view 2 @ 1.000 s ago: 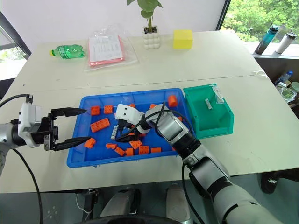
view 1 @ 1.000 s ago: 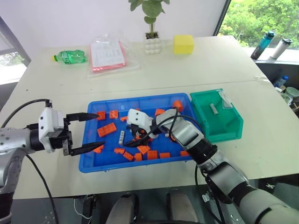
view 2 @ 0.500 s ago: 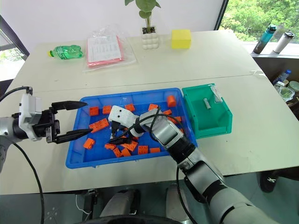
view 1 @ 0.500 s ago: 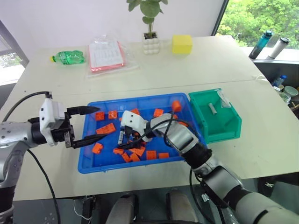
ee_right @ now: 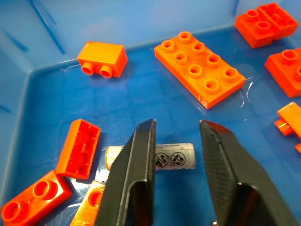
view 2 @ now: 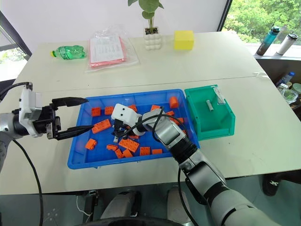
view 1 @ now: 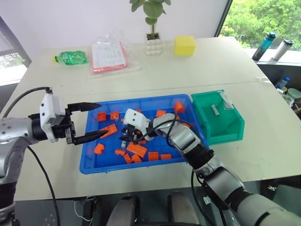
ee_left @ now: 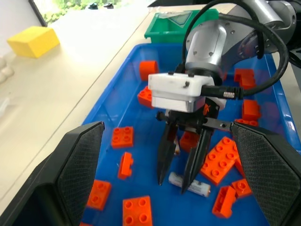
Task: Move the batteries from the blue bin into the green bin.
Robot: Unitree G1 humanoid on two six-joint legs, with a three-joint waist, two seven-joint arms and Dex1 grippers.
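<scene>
Between the right tool's [ee_right: 176, 141] fingers lies a battery [ee_right: 176, 156].

The blue bin [view 1: 89, 162] sat near the table's [view 1: 244, 61] front edge, the green bin [view 1: 233, 126] touching its right side. Bricks [view 1: 136, 149] lay scattered inside the blue bin, and a battery [ee_right: 175, 155] lay on its floor among them toward the middle. Another battery [view 1: 215, 109] rested in the green bin. Along the table's back edge stood a bottle [view 1: 70, 57] at the left, a plastic packet [view 1: 109, 54] beside it, a potted plant [view 1: 153, 40] midway, and a box [view 1: 185, 44] to its right.
</scene>
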